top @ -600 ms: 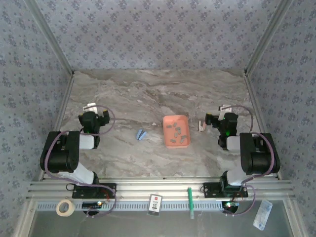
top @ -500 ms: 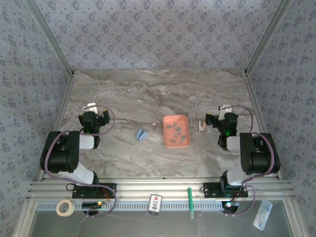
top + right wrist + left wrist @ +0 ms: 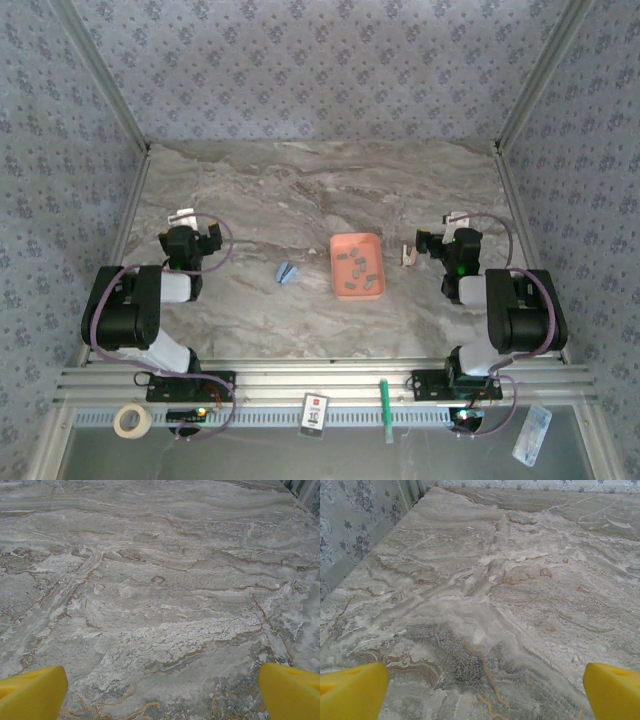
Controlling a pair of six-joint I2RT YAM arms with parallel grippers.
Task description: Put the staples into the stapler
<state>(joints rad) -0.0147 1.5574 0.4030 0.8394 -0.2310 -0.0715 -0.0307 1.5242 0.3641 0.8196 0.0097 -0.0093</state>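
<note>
The stapler (image 3: 286, 272), small and pale blue, lies on the marble table left of centre. Just right of it sits a salmon-pink tray (image 3: 346, 243) holding the staples (image 3: 357, 266), several small grey strips. My left gripper (image 3: 197, 221) rests folded back at the left, well away from the stapler. In the left wrist view it (image 3: 485, 697) is open, yellow fingertips (image 3: 352, 690) wide apart over bare marble. My right gripper (image 3: 432, 237) sits right of the tray. In the right wrist view it (image 3: 162, 697) is also open, with nothing between its fingertips (image 3: 290, 690).
Patterned walls close in the table at the left, back and right. On the front shelf below the arm bases lie a tape roll (image 3: 128, 420), a small card (image 3: 315, 412), a green pen (image 3: 384, 408) and a plastic packet (image 3: 530, 433).
</note>
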